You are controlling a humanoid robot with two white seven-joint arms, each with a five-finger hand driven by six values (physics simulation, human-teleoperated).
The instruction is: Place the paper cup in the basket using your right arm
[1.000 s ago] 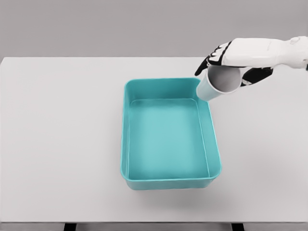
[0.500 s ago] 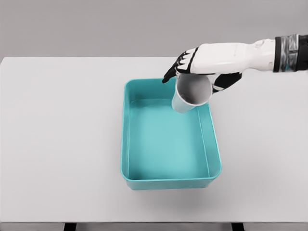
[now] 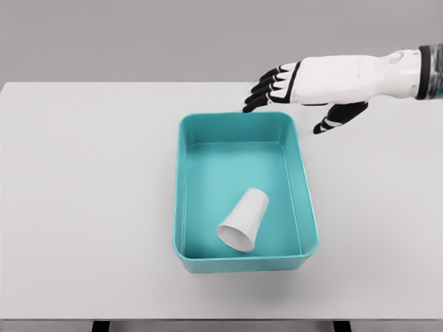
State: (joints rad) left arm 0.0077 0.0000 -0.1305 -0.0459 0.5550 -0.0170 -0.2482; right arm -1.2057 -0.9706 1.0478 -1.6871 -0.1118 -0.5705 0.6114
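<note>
Nearest, the table's (image 3: 83,207) front strip lies bare of objects; just beyond it stands the teal basket (image 3: 181,207), its long axis running away from the camera. Inside, the paper cup (image 3: 245,220) lies on its side on the basket floor, toward the near middle part; its wide mouth faces the near wall and its narrow base points away; it sits wholly within the rim, though whether it touches the near wall cannot be told. Farther off, the right hand (image 3: 304,86) hovers over the basket's far right corner, its arm entering from the right edge; the fingers (image 3: 266,86) are spread and extended and the thumb hangs apart below; nothing is held. No left arm is in view.

Judgement: the placing appears complete and the step in hand is withdrawal; done well, the hand should lift and draw back to the right with fingers kept open, clear of the far rim, so that the basket is not nudged and the cup is left to rest.
</note>
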